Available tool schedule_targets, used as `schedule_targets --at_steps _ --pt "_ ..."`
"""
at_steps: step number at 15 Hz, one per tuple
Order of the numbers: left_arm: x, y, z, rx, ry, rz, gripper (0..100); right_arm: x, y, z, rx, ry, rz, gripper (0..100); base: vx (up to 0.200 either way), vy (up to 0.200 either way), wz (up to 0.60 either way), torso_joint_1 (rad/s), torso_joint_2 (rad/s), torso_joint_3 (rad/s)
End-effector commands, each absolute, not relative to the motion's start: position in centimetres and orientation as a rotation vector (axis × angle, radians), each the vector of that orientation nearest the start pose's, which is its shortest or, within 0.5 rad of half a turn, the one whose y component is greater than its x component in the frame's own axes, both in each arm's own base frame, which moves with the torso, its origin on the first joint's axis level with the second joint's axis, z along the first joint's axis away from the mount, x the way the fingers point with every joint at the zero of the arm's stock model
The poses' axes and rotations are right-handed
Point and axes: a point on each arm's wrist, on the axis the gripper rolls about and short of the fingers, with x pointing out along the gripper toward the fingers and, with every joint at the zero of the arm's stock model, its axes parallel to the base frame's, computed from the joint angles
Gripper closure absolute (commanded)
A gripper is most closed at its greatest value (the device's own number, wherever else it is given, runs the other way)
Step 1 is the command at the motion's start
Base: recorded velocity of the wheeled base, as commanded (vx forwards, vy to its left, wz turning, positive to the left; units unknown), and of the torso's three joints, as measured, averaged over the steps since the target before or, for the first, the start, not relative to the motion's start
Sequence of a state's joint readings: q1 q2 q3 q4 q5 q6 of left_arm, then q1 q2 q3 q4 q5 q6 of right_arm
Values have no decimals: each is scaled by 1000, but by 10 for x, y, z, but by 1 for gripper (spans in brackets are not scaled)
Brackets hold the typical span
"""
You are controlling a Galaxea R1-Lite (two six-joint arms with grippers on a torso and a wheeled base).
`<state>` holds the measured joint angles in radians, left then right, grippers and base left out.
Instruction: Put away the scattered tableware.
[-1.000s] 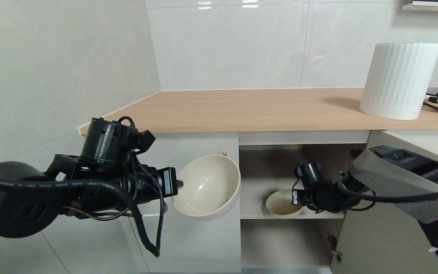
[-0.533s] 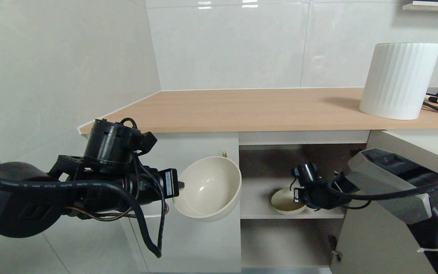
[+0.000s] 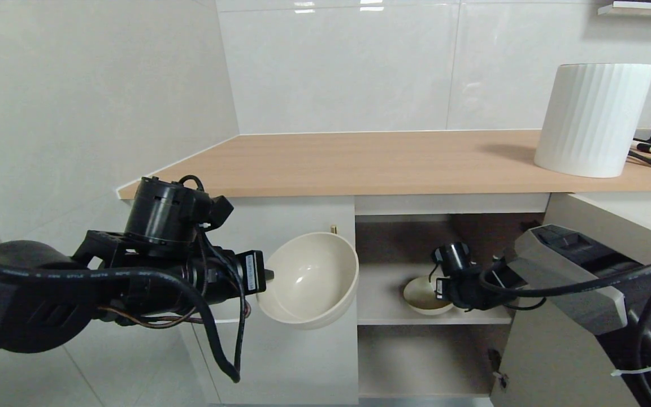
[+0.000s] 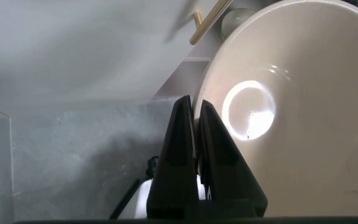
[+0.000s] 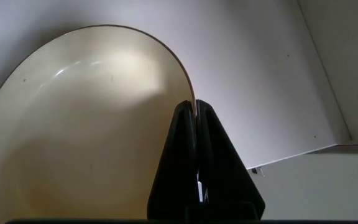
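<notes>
The right gripper (image 5: 196, 113) is closed narrow on the thin rim of the small bowl (image 5: 86, 130), one finger inside and one outside. This bowl is shallow, round and cream, with a smooth glazed face and a dark line along its edge. It is inside the open cupboard, low over the white shelf (image 3: 382, 302). I cannot tell if its foot already touches the shelf. I judge the coming move is only a short way down and then a release.

The left gripper (image 4: 196, 111) pinches the rim of the large bowl (image 4: 291, 112) in the same manner. This bowl is deeper, pale and glossy, and its mouth is tilted toward the robot. It hangs in front of the closed cupboard door (image 3: 280, 362), just below the small brass knob (image 3: 333, 229). The open cupboard lies to its right, so the right arm is the nearer one to the shelf. Above is the wooden table (image 3: 359, 161).
</notes>
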<state>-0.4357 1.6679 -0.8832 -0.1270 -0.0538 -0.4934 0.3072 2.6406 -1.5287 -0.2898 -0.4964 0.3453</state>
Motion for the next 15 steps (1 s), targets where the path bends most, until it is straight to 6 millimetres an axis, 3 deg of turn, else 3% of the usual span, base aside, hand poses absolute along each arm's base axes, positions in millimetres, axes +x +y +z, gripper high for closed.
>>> schedule_targets --at_steps 1,9,10,15 --pt "260 -122 167 -342 748 -300 100 461 132 -53 11 706 -310 100 0 0 0 0 0 0" --pt "260 -122 166 -341 750 -299 100 465 128 -54 18 694 -324 100 0 0 0 0 0 0" --pt "260 -122 166 -342 748 -300 100 466 128 -53 20 690 -323 0 0 0 0 0 0 0" --pt "260 -122 166 -341 748 -298 100 466 129 -49 34 680 -326 0 0 0 0 0 0 0"
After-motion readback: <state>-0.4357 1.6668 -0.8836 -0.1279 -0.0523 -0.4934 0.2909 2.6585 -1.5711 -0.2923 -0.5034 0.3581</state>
